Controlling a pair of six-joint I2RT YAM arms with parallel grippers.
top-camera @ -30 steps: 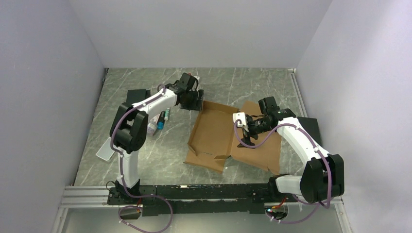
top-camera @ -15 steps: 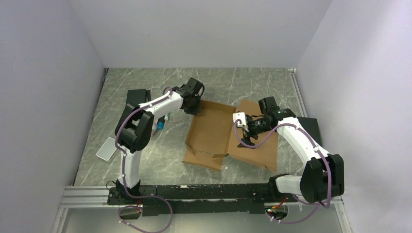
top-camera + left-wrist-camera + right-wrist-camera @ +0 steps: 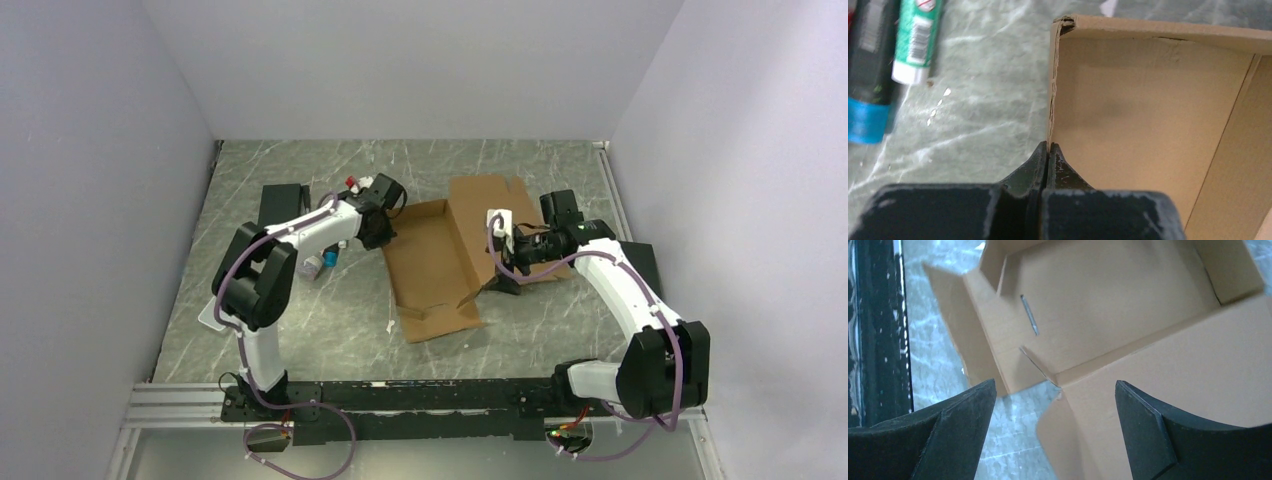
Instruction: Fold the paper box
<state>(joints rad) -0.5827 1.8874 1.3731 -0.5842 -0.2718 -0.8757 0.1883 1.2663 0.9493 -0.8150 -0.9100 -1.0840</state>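
Paper box (image 3: 1143,115) side wall pinched in left hand (image 3: 1048,152); right hand (image 3: 1055,385) spread wide, empty.

The green tube (image 3: 915,37) shows a barcode, nothing legible.

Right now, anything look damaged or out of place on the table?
Yes. The box sits askew to the edges of the table. In the left wrist view its side wall looks wavy, with a crushed corner, just beyond where the left gripper pinches it. Small white scraps lie on the table beside it.
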